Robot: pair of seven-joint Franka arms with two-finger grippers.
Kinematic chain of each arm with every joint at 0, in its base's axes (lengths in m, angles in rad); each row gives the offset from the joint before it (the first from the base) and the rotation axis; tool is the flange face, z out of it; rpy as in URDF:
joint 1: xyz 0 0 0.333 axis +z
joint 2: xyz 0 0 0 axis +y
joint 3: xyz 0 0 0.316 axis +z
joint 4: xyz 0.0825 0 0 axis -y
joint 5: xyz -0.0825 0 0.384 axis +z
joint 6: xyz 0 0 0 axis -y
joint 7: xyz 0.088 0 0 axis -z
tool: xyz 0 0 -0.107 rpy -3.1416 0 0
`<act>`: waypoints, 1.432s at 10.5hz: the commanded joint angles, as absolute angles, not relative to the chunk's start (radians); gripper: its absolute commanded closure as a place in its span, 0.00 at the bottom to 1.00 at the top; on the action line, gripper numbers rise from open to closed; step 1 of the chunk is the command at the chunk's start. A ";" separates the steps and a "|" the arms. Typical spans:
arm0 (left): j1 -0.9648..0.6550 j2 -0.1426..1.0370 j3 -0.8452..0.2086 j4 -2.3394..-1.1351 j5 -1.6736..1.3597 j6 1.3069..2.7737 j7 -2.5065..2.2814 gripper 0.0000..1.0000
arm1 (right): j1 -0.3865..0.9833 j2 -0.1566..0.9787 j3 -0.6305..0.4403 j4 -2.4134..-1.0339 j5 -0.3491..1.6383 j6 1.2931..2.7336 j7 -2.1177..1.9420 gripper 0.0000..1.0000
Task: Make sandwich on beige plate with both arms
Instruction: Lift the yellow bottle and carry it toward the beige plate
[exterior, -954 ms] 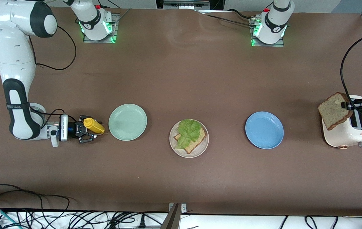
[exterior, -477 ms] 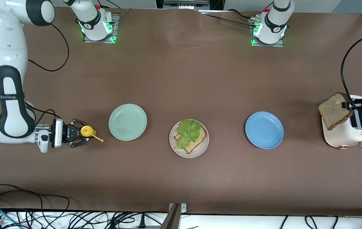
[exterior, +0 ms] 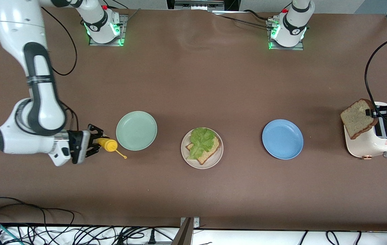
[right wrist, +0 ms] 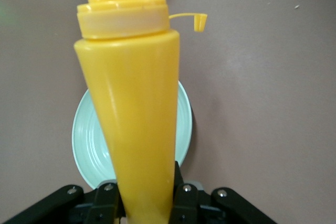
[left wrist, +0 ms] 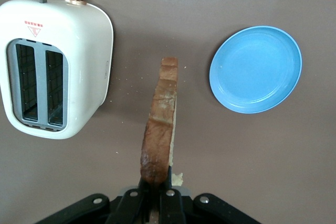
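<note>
The beige plate (exterior: 215, 158) lies mid-table and carries one bread slice (exterior: 207, 154) with a lettuce leaf (exterior: 201, 140) on top. My left gripper (exterior: 372, 112) is shut on a second bread slice (exterior: 357, 119), holding it upright over the toaster's edge. In the left wrist view this slice (left wrist: 160, 129) shows edge-on, pinched in my left gripper (left wrist: 156, 192). My right gripper (exterior: 93, 143) is shut on a yellow squeeze bottle (exterior: 107, 145) over the table beside the mint-green plate. In the right wrist view my right gripper (right wrist: 144, 192) clamps the bottle (right wrist: 134, 108) near its base, its cap flipped open.
A mint-green plate (exterior: 136, 130) lies toward the right arm's end and a blue plate (exterior: 282, 139) toward the left arm's end. A white two-slot toaster (exterior: 370, 144) stands at the left arm's end of the table. Cables run along the edge nearest the front camera.
The right arm has swung round, turning the yellow bottle so its nozzle points toward the plates and carrying it closer to the mint-green plate. The left arm and its bread slice have not moved.
</note>
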State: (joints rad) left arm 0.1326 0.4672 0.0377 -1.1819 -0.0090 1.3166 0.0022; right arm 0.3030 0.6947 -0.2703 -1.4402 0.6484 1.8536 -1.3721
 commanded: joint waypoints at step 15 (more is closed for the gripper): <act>0.127 0.446 0.034 -1.193 0.012 1.310 0.000 1.00 | 1.019 1.075 -0.598 -0.890 0.048 1.523 -0.689 1.00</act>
